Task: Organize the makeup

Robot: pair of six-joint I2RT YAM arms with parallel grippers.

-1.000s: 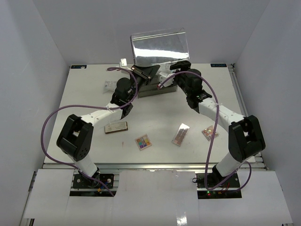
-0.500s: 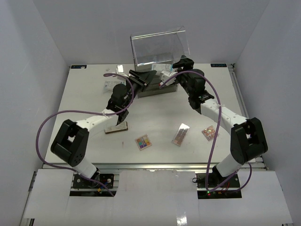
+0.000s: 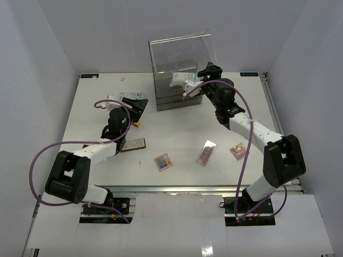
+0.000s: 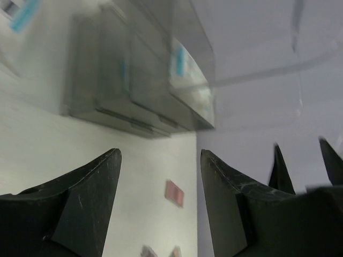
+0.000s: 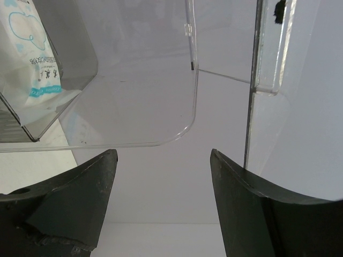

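Observation:
The makeup is spread around the table. A bronze compact (image 3: 133,145) lies by my left arm. A colourful palette (image 3: 163,161), a pink palette (image 3: 206,152) and another small palette (image 3: 238,150) lie near the front. A white-blue packet (image 3: 133,95) lies at the back left. Another white-blue packet (image 5: 32,53) sits in the clear box's top compartment. My left gripper (image 3: 136,107) is open and empty above the table, and its wrist view (image 4: 161,152) is blurred. My right gripper (image 3: 206,72) is open and empty at the box's top right (image 5: 161,155).
The tall clear drawer box (image 3: 179,69) stands at the back centre with its lid raised, and it also shows in the left wrist view (image 4: 139,80). A small pink pad (image 3: 124,77) lies near the back edge. Purple cables loop beside both arms.

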